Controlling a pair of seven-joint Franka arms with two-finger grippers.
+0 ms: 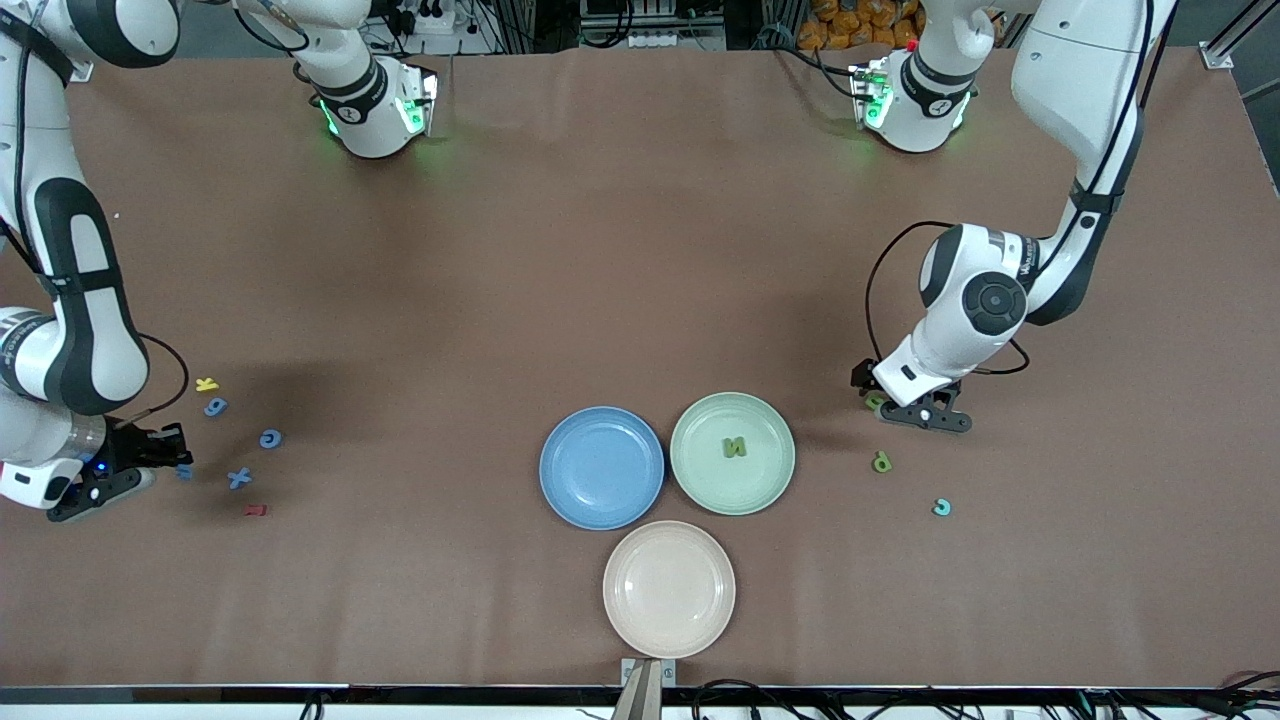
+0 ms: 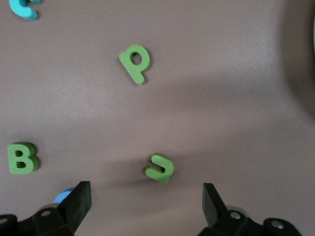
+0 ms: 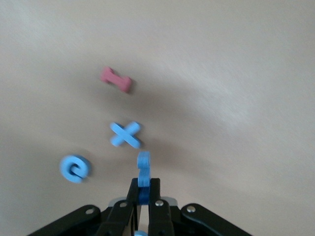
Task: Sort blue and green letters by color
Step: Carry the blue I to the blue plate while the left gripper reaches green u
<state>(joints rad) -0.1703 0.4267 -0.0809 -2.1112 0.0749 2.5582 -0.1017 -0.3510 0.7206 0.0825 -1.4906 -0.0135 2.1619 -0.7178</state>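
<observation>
— Where do the arms stand?

— At lower left of the front view, the right gripper has its jaws clamped on a blue letter standing on edge. At mid right, the left gripper hangs with jaws spread over a green letter, lying between them.

— Anything unclear?

— The held letter's shape; the blue plate lies toward the centre.

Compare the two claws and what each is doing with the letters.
The right claw is shut on a blue letter, pinched on edge; the left claw is open, holding nothing, with a green hook-shaped letter on the table between its fingers. The right one works among blue letters, the left among green. Both are low over the table.
</observation>
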